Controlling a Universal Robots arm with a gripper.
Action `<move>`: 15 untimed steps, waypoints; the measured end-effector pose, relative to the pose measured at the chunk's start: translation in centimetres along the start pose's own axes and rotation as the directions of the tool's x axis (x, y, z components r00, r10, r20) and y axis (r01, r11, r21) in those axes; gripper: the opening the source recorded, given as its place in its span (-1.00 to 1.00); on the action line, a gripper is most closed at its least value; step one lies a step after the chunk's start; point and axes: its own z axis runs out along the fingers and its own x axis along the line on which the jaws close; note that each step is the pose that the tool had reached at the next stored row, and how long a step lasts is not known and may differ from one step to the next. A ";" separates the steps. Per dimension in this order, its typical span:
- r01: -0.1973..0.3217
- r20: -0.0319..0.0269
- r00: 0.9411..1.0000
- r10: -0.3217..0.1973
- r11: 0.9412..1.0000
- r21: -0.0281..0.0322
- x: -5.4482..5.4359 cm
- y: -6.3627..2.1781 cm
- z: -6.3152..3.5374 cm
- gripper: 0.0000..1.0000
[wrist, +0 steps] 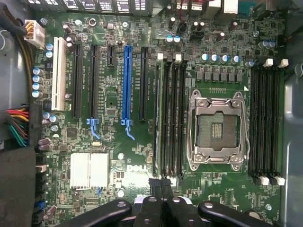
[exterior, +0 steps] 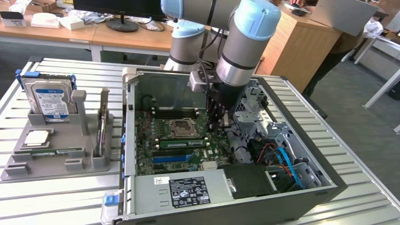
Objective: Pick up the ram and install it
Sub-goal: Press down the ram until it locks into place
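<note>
A long green ram (exterior: 181, 143) stands on edge in a memory slot beside the empty processor socket (exterior: 180, 126) on the motherboard inside the open computer case. In the wrist view the ram (wrist: 164, 118) sits in the bank of dark slots next to the socket (wrist: 218, 127). My gripper (exterior: 217, 133) reaches down into the case at one end of that slot bank. Its black fingers are shut together, and the tips (wrist: 161, 183) hang just over the end of the ram. I see nothing held between them.
A grey fixture (exterior: 37, 164) at the exterior view's left holds a blue-labelled hard drive (exterior: 51, 99), a silver processor chip (exterior: 36, 137), another green stick (exterior: 48, 151) and an upright card (exterior: 102, 123). The power supply (exterior: 181, 191) and blue cables (exterior: 287, 161) crowd the case.
</note>
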 end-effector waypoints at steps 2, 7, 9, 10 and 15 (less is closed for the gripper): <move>0.000 0.000 1.000 0.000 1.000 0.000 0.0 0.00 0.09 -0.80; 0.000 0.000 1.000 0.000 1.000 0.000 0.0 0.00 0.23 -0.80; 0.000 0.000 1.000 0.000 1.000 0.000 0.0 0.00 0.24 -0.80; 0.000 0.000 1.000 0.000 1.000 0.000 0.0 0.00 0.25 -0.80; 0.000 0.001 1.000 0.000 1.000 0.000 0.0 -0.01 0.65 -0.80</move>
